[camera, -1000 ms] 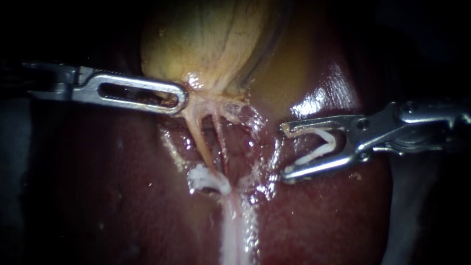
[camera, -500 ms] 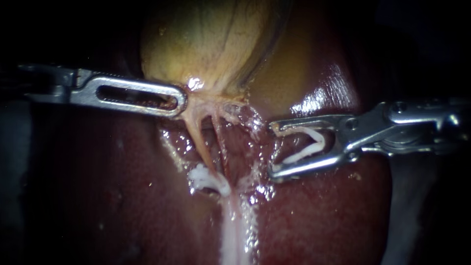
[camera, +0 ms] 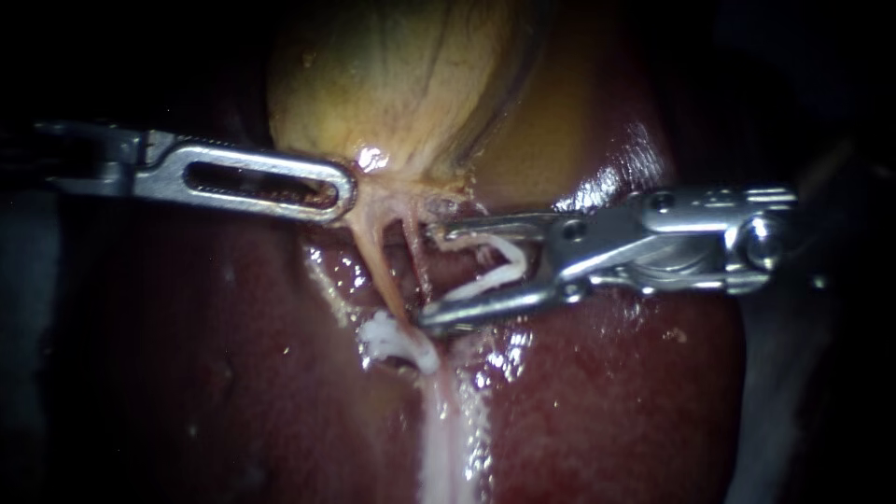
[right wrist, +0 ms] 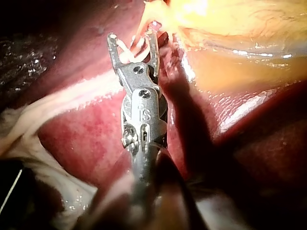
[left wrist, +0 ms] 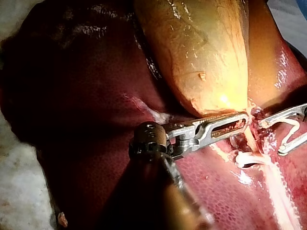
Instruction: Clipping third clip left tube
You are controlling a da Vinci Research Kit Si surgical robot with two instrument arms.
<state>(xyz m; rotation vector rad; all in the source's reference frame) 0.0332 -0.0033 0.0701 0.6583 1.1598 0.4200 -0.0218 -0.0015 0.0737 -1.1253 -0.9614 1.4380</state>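
Note:
My left instrument [camera: 342,192] comes in from the left; its slotted jaws are shut on the tissue at the neck of the yellow gallbladder [camera: 401,84], also in the left wrist view [left wrist: 235,122]. Two pale tubes run down from that neck: the thicker left tube [camera: 376,261] and a thin right tube [camera: 417,261]. A white clip [camera: 397,341] sits low on the left tube. My right instrument [camera: 432,274] holds an open white clip [camera: 495,266] between wide-spread jaws. Its tips reach the right tube, just right of the left tube; the right wrist view [right wrist: 133,40] shows the same.
Dark red liver [camera: 607,401] lies left, right and below the tubes. A whitish band of tissue [camera: 443,439] runs down from the clipped spot. Wet glints lie on the liver [camera: 607,182] above my right instrument's shaft.
My right instrument has moved left with its clip, from well right of the tubes to their right side. My left instrument and the gallbladder have stayed put.

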